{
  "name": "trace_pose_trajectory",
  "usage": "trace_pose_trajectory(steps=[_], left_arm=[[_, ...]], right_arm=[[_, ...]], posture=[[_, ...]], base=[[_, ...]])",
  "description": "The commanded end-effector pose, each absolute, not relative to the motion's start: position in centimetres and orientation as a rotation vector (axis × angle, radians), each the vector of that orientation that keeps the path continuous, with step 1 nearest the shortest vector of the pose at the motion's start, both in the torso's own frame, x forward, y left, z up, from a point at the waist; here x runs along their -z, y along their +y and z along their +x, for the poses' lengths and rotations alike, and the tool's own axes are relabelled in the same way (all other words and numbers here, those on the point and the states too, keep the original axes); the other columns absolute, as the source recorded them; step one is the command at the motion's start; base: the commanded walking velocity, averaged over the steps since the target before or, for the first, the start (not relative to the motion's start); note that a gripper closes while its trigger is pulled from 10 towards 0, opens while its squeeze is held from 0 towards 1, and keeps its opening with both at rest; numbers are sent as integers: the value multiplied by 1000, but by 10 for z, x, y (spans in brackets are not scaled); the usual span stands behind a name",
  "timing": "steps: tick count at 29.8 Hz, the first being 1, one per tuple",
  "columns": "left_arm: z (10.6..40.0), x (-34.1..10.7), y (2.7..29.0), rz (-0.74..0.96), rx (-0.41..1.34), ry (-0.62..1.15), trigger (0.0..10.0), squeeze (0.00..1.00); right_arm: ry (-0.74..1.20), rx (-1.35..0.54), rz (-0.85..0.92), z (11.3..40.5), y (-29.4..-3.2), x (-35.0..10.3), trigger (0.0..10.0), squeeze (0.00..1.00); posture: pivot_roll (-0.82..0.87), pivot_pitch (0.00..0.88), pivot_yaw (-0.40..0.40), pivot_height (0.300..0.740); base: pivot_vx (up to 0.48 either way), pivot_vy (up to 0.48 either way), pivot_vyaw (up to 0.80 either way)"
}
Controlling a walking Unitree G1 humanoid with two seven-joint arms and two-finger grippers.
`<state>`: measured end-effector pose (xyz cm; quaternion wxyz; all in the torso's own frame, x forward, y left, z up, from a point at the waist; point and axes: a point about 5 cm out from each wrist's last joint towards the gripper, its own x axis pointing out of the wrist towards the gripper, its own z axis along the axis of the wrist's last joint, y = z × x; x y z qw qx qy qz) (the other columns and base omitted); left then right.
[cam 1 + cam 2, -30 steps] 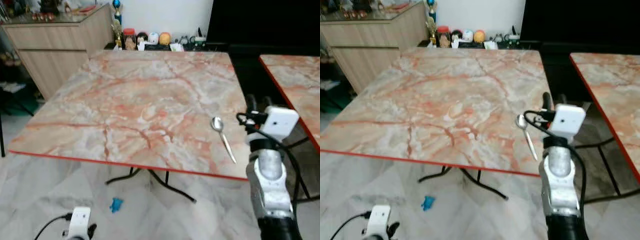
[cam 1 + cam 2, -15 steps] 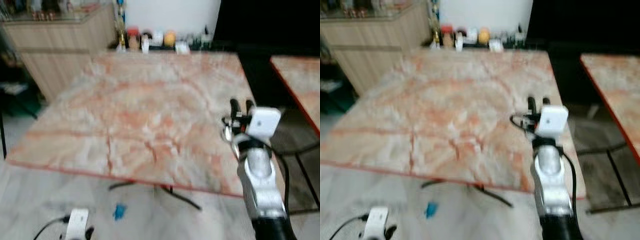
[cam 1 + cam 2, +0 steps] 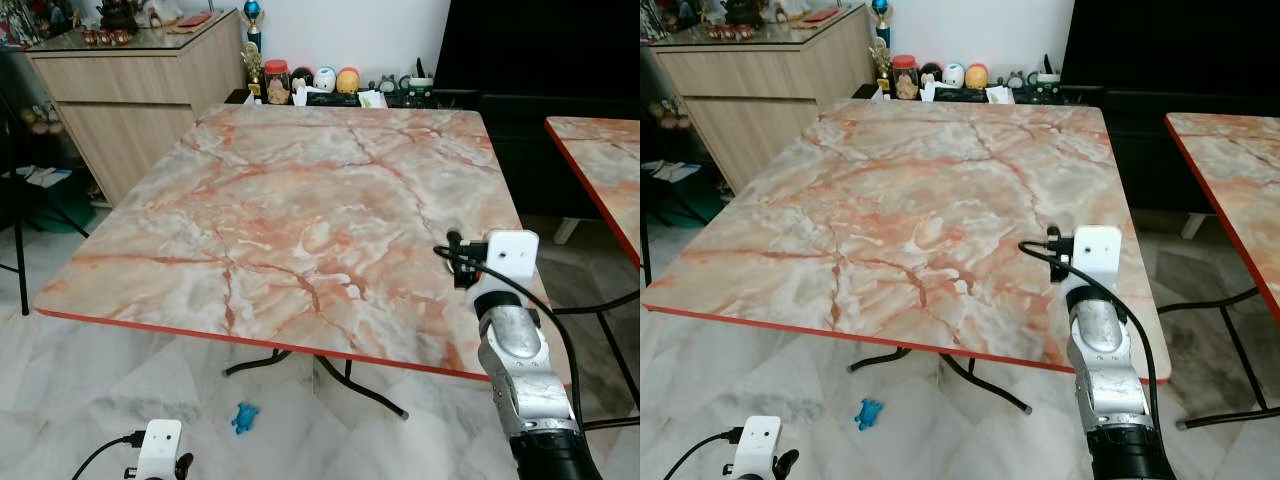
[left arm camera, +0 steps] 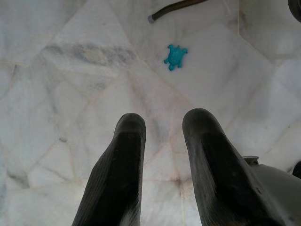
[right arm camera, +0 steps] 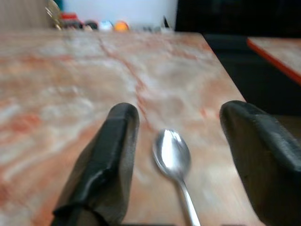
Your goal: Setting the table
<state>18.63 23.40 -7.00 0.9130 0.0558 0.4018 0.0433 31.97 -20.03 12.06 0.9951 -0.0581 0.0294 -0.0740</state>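
Spoon [image 5: 173,157]: one piece, plain silver metal, oval bowl with a slim straight handle. Lies flat, bowl facing up, on the pink-veined marble table [image 3: 300,200], near its right edge and toward the near side. Bowl end points toward the table's far edge.

Shiny metal spoon [image 5: 173,155]; glossy marble-look table [image 3: 300,210].

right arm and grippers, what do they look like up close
The right arm is silver metal with a black lower segment, a white camera box at the wrist and a black cable looping down it. Both grippers have two thick, rounded black fingers, matte and faintly ribbed.
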Motion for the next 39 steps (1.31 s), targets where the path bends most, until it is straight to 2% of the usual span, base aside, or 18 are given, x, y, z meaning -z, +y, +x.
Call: trace_pose_trajectory(steps=[1, 4, 5, 6, 16, 24, 31, 39], left_arm=[[182, 72, 236, 132, -76, 859, 10000, 0], [182, 72, 236, 135, -73, 859, 10000, 0], [182, 72, 236, 135, -72, 859, 10000, 0], [182, 72, 236, 137, -71, 860, 10000, 0], [182, 72, 235, 148, -52, 864, 10000, 0], [183, 71, 236, 153, -51, 857, 10000, 0], [187, 70, 233, 157, -40, 843, 10000, 0], [188, 68, 237, 164, -36, 828, 10000, 0]], right_arm=[[71, 150, -113, 322, -201, -119, 10000, 1000], [97, 122, -79, 325, -197, -116, 10000, 1000], [129, 89, -76, 328, -193, -114, 10000, 529], [143, 72, -77, 330, -192, -112, 10000, 0], [209, 47, -38, 349, -202, -109, 10000, 0], [237, 126, -45, 356, -226, -112, 10000, 0], [263, 64, 3, 352, -220, -100, 10000, 0], [280, 80, 8, 351, -225, -95, 10000, 0]], posture=[[4, 29, 49, 740], [7, 28, 49, 740], [7, 28, 50, 740], [7, 28, 50, 740], [15, 25, 55, 740], [18, 27, 61, 740], [20, 31, 62, 740], [24, 33, 63, 740]], base=[[0, 0, 0], [0, 0, 0], [0, 0, 0], [0, 0, 0], [0, 0, 0], [0, 0, 0], [0, 0, 0], [0, 0, 0]])
